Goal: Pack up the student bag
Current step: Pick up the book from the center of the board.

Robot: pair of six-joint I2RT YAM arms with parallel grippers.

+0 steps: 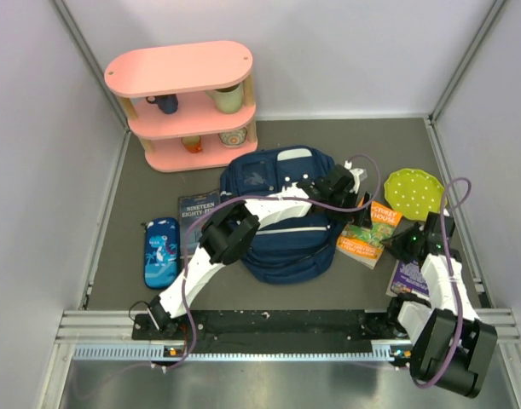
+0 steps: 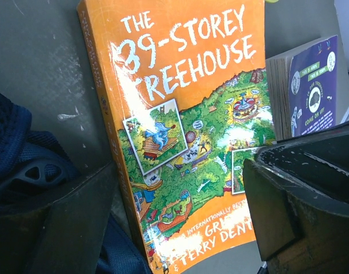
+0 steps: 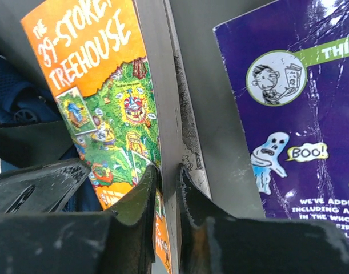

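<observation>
The student bag point(image 1: 277, 223), navy with white patches, lies in the middle of the table. An orange book, "The 39-Storey Treehouse" point(image 1: 371, 234), lies just right of it. My right gripper point(image 1: 403, 244) is shut on that book's right page edge; in the right wrist view the fingers point(image 3: 141, 197) pinch the book point(image 3: 100, 85) at my right gripper point(image 3: 168, 182). My left arm reaches across the bag. My left gripper point(image 1: 356, 189) hangs open over the book point(image 2: 185, 114), its jaws wide on either side of my left gripper's centre point(image 2: 180, 228), touching nothing. A bag corner point(image 2: 14, 154) shows at left.
A purple book point(image 1: 409, 277) lies right of the orange one, also in the right wrist view point(image 3: 300, 114). A green dotted plate point(image 1: 415, 192) sits at back right. A pink shelf point(image 1: 183, 102) with cups stands at back left. A dark blue book point(image 1: 199, 217) and a bright-blue pencil case point(image 1: 161, 251) lie left of the bag.
</observation>
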